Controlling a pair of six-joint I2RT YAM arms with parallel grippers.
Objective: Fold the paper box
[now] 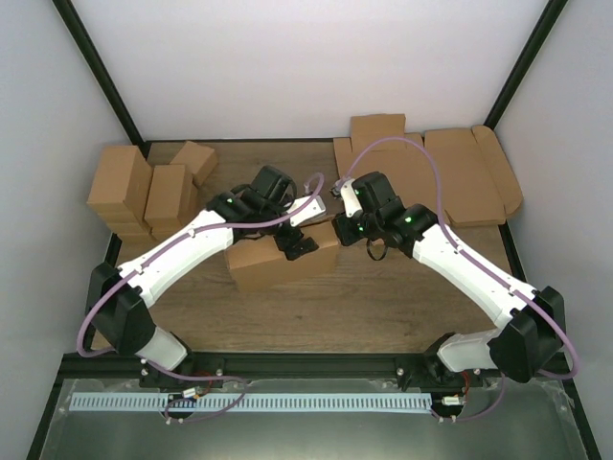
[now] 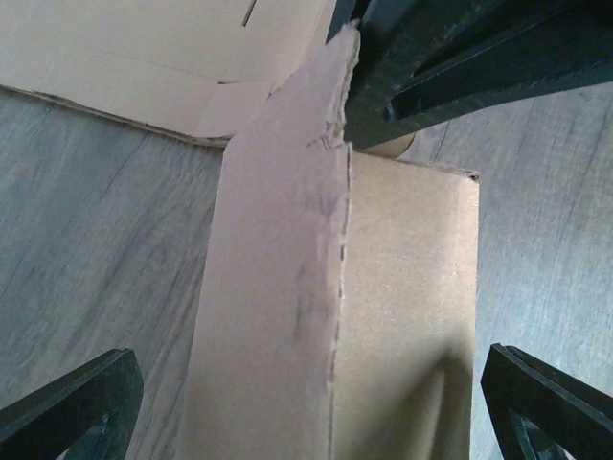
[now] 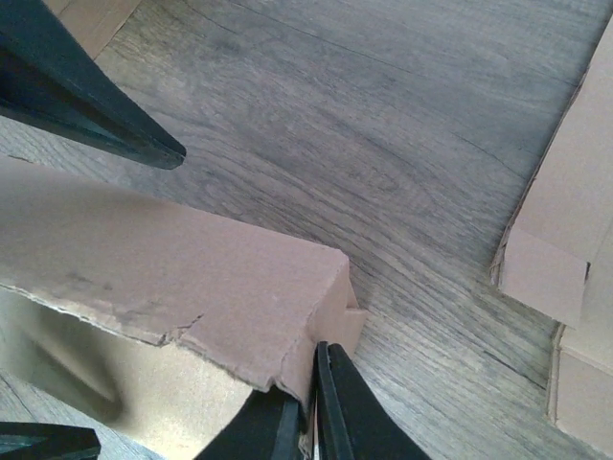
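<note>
The right end effector (image 3: 308, 383), closed on the ragged flap edge of the paper box (image 1: 278, 261), could tear it further by pulling; the left end effector (image 2: 306, 374), wide open, braces nothing.

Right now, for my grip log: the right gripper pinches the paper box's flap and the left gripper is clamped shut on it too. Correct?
No: the left gripper stands wide open astride the paper box, per the left wrist view. The right gripper does pinch its flap.

Place: robot lab cell | evidence: white enclosure walls (image 1: 287, 57), black frame posts (image 1: 102, 72), wood-grain table (image 1: 383, 307)
</note>
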